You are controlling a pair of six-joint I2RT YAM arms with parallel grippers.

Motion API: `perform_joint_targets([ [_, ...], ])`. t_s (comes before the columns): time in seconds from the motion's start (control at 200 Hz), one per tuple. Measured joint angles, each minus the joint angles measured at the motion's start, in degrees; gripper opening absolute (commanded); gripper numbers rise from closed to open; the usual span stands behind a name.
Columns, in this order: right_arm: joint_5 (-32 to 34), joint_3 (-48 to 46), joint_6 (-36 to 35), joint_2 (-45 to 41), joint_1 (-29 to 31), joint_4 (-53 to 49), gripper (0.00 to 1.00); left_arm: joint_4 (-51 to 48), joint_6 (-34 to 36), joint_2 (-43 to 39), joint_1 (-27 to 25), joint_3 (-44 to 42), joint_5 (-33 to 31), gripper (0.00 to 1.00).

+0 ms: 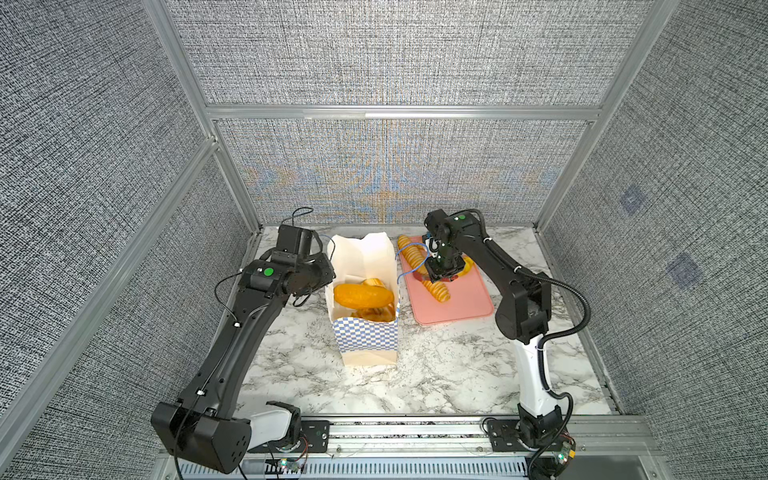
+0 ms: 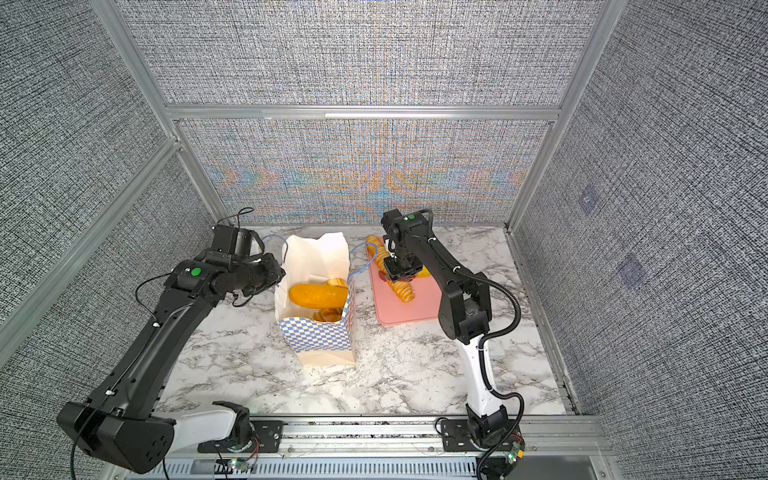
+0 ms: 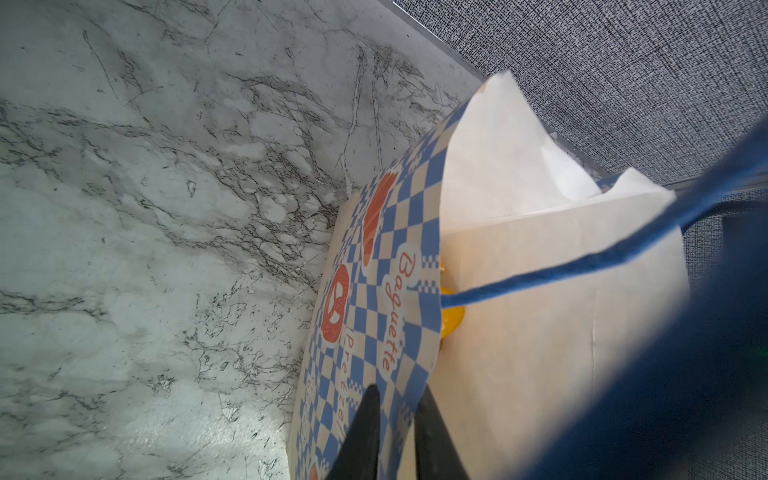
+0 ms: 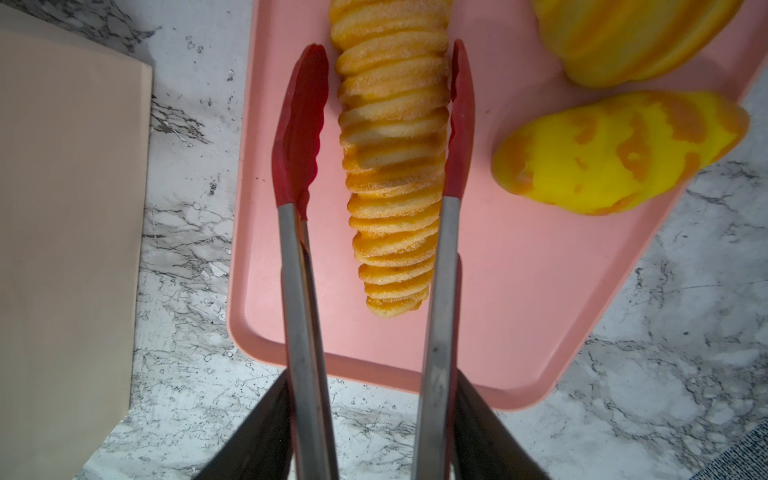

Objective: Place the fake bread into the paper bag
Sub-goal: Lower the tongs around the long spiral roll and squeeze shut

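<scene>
Red tongs (image 4: 299, 124) straddle baguette (image 4: 392, 166), well inside tray (image 4: 582, 332) edges.

Before us, a flat pink tray (image 1: 461, 305) on our marble tabletop (image 1: 436, 374); red-tipped tongs (image 4: 301, 137) over it; grey woven walls (image 1: 395, 54)

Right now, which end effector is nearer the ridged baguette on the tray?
Right. The right end effector holds red tongs straddling the baguette; the left end effector grips the paper bag at its left side.
</scene>
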Motion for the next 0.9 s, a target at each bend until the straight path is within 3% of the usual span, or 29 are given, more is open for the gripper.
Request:
perform_joint_targets([
  [0.45,0.87,-2.73,0.33,-2.47,-0.22,1.07,0.38,-0.35,0.26,0.31,0.28,0.90,0.00,0.19],
  [0.9,0.87,-8.00,2.03,-9.86,-0.22,1.73,0.34,-0.35,0.42,0.31,0.33,0.90,0.02,0.19],
])
